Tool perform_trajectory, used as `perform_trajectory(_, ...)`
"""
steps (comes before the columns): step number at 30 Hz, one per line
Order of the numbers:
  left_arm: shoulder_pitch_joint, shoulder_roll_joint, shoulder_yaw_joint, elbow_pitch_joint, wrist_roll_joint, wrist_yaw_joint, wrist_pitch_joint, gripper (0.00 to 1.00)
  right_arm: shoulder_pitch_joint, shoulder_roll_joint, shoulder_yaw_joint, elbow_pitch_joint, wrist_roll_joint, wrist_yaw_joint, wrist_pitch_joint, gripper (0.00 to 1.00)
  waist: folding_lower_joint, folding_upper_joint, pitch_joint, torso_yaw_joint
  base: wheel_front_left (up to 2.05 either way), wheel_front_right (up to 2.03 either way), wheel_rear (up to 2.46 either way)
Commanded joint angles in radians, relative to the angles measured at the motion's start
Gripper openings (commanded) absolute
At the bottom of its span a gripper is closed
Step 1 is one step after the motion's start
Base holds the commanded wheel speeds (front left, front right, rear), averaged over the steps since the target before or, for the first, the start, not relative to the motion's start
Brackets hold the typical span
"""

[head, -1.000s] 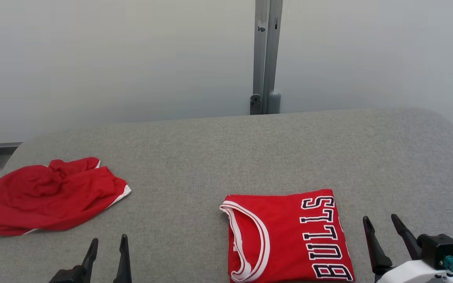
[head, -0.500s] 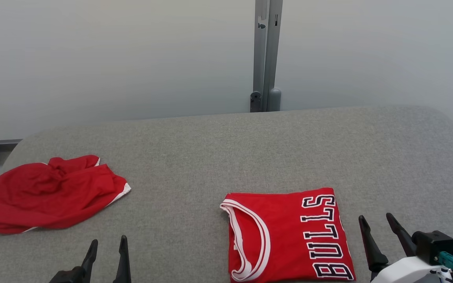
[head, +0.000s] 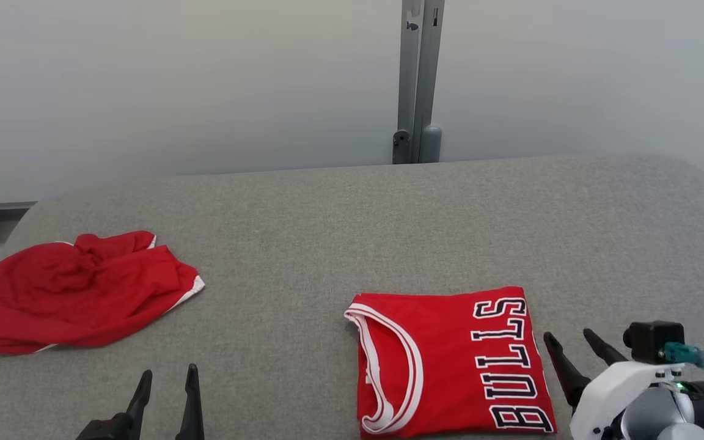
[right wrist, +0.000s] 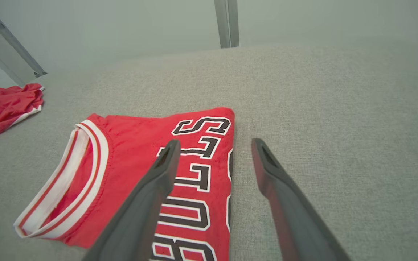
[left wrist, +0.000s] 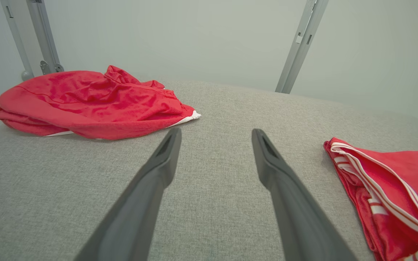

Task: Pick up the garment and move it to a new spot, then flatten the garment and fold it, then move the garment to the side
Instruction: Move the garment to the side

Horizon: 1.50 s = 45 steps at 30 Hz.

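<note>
Left claw [head: 168, 371]: fingers spread wide, nothing between them, low over bare cloth.
Right claw [head: 569, 333]: fingers wide apart, empty.
Folded garment: red jersey with white-trimmed neckline and dark "BULLS" lettering [head: 450, 360], folded to a flat rectangle. Its lettered edge lies just left of the right claw, and it sits well right of the left claw.
Crumpled garment: loose heap of red fabric with a white hem [head: 77, 290], ahead and to the left of the left claw, far left of the right claw.
Tabletop: grey woven covering [head: 327, 232], rounded far corners. Bare cloth lies between the left claw and the heap.
Backdrop: grey metal post [head: 419, 79] against a pale wall, beyond both claws.
Right wrist view: left finger crosses the lettering, right finger is over bare cloth. Neither touches the jersey.
Left wrist view: heap's stacked layers seen side-on, and the jersey's neckline end at far right.
Head view: white wrist housing [head: 608, 391] behind the right claw.
</note>
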Motion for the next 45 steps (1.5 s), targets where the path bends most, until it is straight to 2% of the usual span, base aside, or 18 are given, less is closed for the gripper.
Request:
perform_trajectory(1, -0.017, -0.002, 0.003, -0.004, 0.006, -0.004, 0.0, 1.0, -0.033, -0.008, -0.013, 0.008, 0.031, -0.001, 0.149, 1.0, 0.0, -0.0001, 0.016, 0.01, 0.0, 0.0, 0.0)
perform_trajectory(5, -0.033, -0.005, -0.003, -0.011, 0.002, -0.009, 0.0, 1.0, -0.08, -0.005, -0.062, 0.009, 0.041, -0.001, 0.387, 1.0, 0.0, -0.0001, 0.043, 0.039, 0.0, 0.0, 0.0)
perform_trajectory(13, -0.057, -0.01, -0.015, -0.015, -0.001, -0.011, 0.0, 1.0, -0.143, 0.068, -0.198, 0.056, -0.018, -0.001, 0.667, 1.0, 0.0, -0.0001, 0.102, 0.11, 0.0, 0.0, 0.0)
perform_trajectory(23, -0.094, -0.011, -0.025, -0.033, -0.009, -0.014, 0.0, 1.0, -0.179, 0.107, -0.283, 0.088, -0.101, -0.001, 0.744, 1.0, 0.0, -0.0001, 0.174, 0.175, 0.0, 0.0, 0.0)
perform_trajectory(29, -0.114, -0.012, -0.042, -0.047, -0.022, -0.007, 0.0, 1.0, -0.198, 0.102, -0.251, 0.125, -0.101, 0.0, 0.809, 1.0, 0.0, -0.0001, 0.215, 0.187, 0.0, 0.0, 0.0)
perform_trajectory(30, -0.118, -0.012, -0.046, -0.049, -0.023, -0.005, 0.0, 1.0, -0.199, 0.091, -0.238, 0.124, -0.106, -0.001, 0.816, 0.29, 0.0, -0.0001, 0.222, 0.189, 0.0, 0.0, 0.0)
perform_trajectory(31, -0.121, -0.012, -0.05, -0.051, -0.026, -0.004, 0.0, 1.0, -0.203, 0.08, -0.228, 0.122, -0.107, -0.001, 0.822, 0.0, 0.0, -0.0001, 0.228, 0.189, 0.0, 0.0, 0.0)
perform_trajectory(37, -0.13, -0.011, -0.057, -0.08, -0.037, 0.006, 0.0, 1.0, -0.256, -0.037, -0.125, 0.077, -0.107, -0.002, 0.818, 0.0, 0.0, -0.0001, 0.253, 0.159, 0.0, 0.0, 0.0)
perform_trajectory(45, -0.152, -0.011, -0.053, -0.143, -0.03, 0.012, 0.0, 1.0, -0.425, -0.167, 0.064, 0.07, -0.084, -0.001, 0.792, 0.0, 0.0, -0.0001, 0.315, 0.013, 0.0, 0.0, 0.0)
